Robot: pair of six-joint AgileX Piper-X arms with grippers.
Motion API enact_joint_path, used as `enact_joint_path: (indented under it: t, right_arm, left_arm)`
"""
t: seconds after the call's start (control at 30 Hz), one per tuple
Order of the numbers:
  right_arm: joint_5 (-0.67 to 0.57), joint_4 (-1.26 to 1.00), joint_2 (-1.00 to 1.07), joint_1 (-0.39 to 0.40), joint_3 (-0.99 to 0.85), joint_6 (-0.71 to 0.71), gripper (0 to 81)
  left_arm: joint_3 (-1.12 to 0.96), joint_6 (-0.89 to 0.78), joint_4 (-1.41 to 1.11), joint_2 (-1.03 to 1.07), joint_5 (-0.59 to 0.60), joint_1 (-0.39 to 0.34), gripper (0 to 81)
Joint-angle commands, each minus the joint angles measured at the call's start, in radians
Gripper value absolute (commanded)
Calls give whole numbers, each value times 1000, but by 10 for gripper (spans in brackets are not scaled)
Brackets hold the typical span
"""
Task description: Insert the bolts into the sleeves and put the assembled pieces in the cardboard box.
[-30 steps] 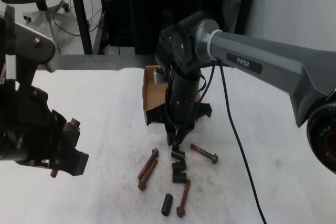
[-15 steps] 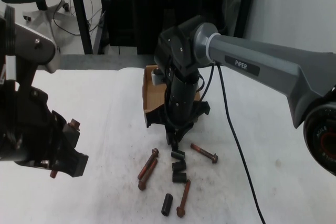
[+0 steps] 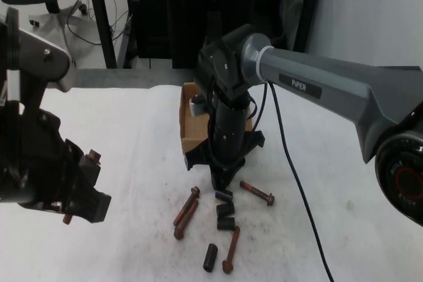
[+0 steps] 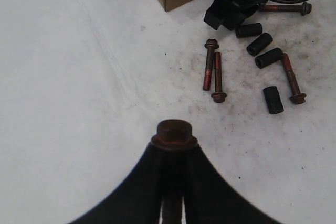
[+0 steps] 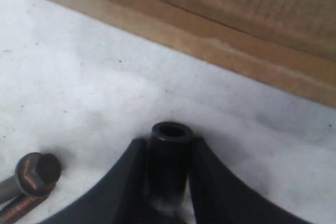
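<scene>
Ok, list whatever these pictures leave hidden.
- Inside of the cardboard box: high view, the right arm blocks it; left wrist view, cut by the edge.
- Shank of the held bolt: left wrist view, the left pincer covers it.
- Lower end of the held sleeve: right wrist view, the right pincer covers it.

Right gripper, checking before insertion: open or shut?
Shut on a black sleeve: the right gripper presses it from both sides.
</scene>
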Motion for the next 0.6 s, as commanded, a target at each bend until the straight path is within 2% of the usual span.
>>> enact_joint_path:
  t: [0.0, 0.07, 0.13, 0.27, 0.4, 0.57]
  right_arm:
    - [-3, 59, 21, 2, 5, -8, 272]
    - [2, 61, 21, 2, 5, -8, 272]
    - [2, 51, 21, 2, 5, -8, 235]
    - [-3, 46, 21, 2, 5, -37, 10]
    - [-9, 49, 17, 2, -3, -96, 8]
    - [-128, 8, -52, -14, -22, -112, 8]
  left_arm:
    - [-1, 1, -3, -9, 3, -2, 0]
    - [-1, 1, -3, -9, 1, -2, 0]
    - [-1, 1, -3, -9, -1, -2, 0]
    - [-1, 1, -3, -9, -1, -2, 0]
    - [-1, 1, -3, -9, -1, -2, 0]
    - [-1, 1, -12, -13, -1, -2, 0]
